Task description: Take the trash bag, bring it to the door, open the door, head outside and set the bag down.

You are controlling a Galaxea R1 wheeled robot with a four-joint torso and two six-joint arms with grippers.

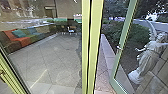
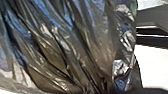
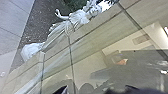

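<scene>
Left wrist view: the dark trash bag [image 2: 75, 45] is seen close up. How far the left claw or right claw is opened, and what is gripped, cannot be told. In the head view, a green-framed door [image 1: 115, 63] is swung open, a pale statue [image 1: 145, 56] beyond.

My place at an office building's glass door [image 1: 123, 37], colourful bench seating [image 1: 23, 42] beside tiled floor [image 1: 52, 58] in the glass, yard-side shrubs [image 1: 137, 32] past a stone edging [image 1: 109, 56], a white statue [image 1: 143, 58] near me.
</scene>
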